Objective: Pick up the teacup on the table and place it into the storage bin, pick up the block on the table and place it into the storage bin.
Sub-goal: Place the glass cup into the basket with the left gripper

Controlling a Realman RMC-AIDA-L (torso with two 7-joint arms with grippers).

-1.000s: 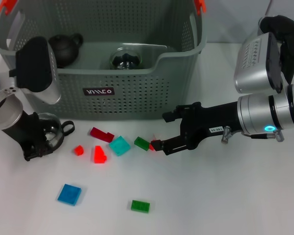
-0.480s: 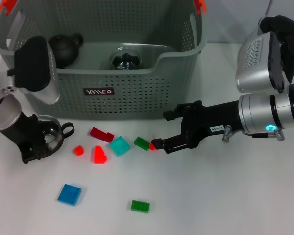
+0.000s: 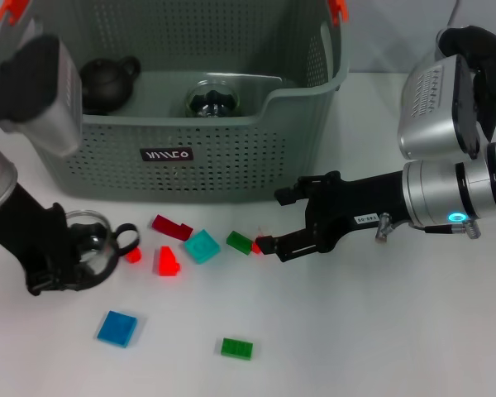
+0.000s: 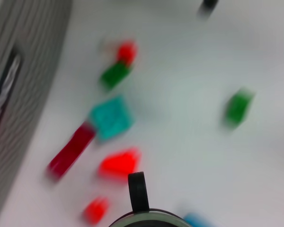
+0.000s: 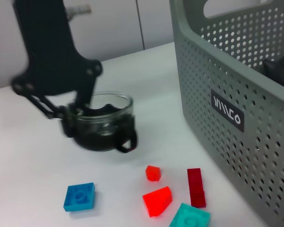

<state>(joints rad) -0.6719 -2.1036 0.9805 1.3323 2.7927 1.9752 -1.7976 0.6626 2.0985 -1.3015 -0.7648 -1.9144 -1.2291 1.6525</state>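
Note:
The glass teacup [image 3: 95,240] with a black handle stands or hangs low over the table in front of the bin's left end. My left gripper [image 3: 73,252] is shut on its rim; the right wrist view shows the black fingers [image 5: 68,116] on the teacup [image 5: 104,125]. Its handle shows in the left wrist view [image 4: 137,189]. The grey-green perforated storage bin [image 3: 231,157] stands behind. Several blocks lie in front of it: dark red [image 3: 172,227], teal [image 3: 202,246], green [image 3: 239,242]. My right gripper [image 3: 273,222] is open, its lower finger beside a small red block [image 3: 255,247].
More blocks lie nearer the front: two red ones [image 3: 167,261], a blue one [image 3: 116,328] and a green one [image 3: 236,348]. Inside the bin sit a dark teapot [image 3: 107,78] and a glass teapot [image 3: 212,101]. The right arm's silver housing [image 3: 446,107] is at the right.
My left arm has swung with the teacup a little to the right and toward the front, and its wrist housing has risen. The right arm has not moved.

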